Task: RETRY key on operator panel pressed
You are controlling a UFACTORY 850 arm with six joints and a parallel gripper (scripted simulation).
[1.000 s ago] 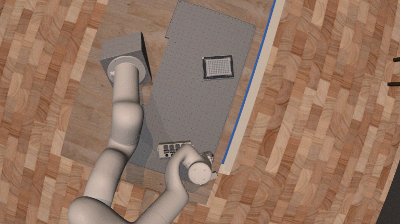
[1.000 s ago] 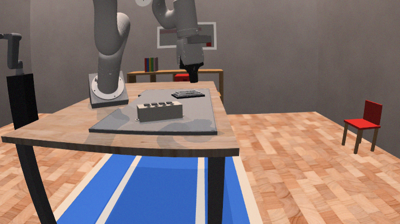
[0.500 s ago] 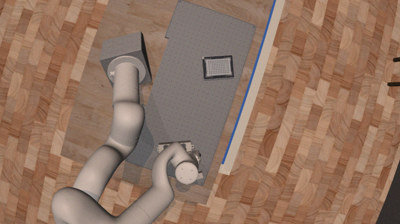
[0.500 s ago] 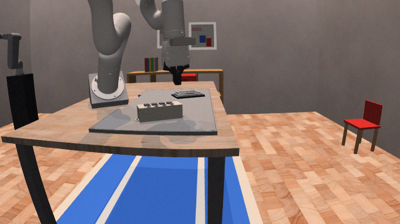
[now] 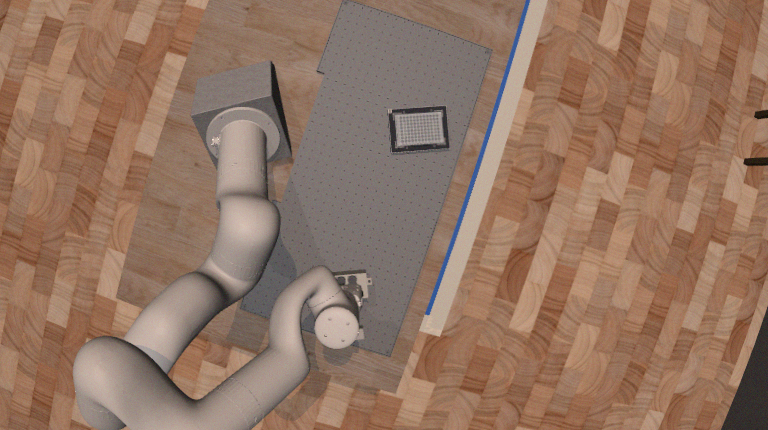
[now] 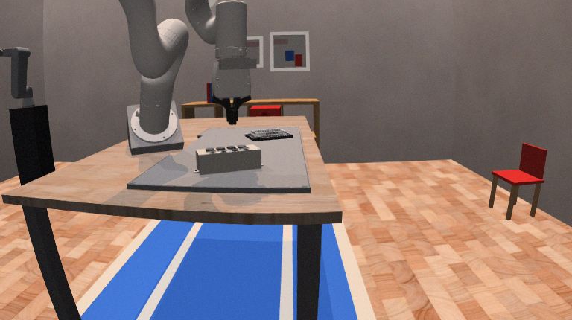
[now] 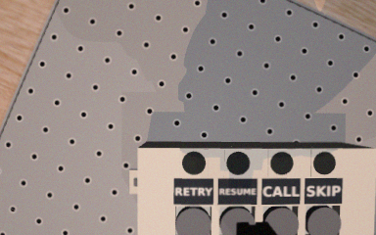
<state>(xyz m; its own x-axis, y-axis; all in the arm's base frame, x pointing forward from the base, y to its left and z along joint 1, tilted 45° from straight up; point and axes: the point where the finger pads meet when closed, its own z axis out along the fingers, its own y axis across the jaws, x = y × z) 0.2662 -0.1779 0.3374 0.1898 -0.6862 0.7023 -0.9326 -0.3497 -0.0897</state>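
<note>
The operator panel (image 5: 363,277) (image 6: 227,161) (image 7: 156,196) is a pale box on the grey perforated board (image 5: 368,210) (image 6: 288,173) (image 7: 98,98), near its front end. In the wrist view its labels read, left to right, RETRY (image 7: 194,191), RESUME (image 7: 237,191), CALL (image 7: 281,191), SKIP (image 7: 323,191). The four lamps above them, with the RETRY lamp (image 7: 194,163) at the left, are all dark. The grey RETRY key (image 7: 192,221) is below its label. My gripper (image 6: 231,120) (image 7: 255,229) is shut and empty. It hangs well above the panel, over the gap between the RESUME and CALL keys.
A black-framed well plate (image 5: 418,128) (image 6: 269,133) lies further back on the board. The robot base (image 5: 240,111) (image 6: 153,131) stands on the table's left side. A black stand (image 6: 31,144) rises at the table's left front corner.
</note>
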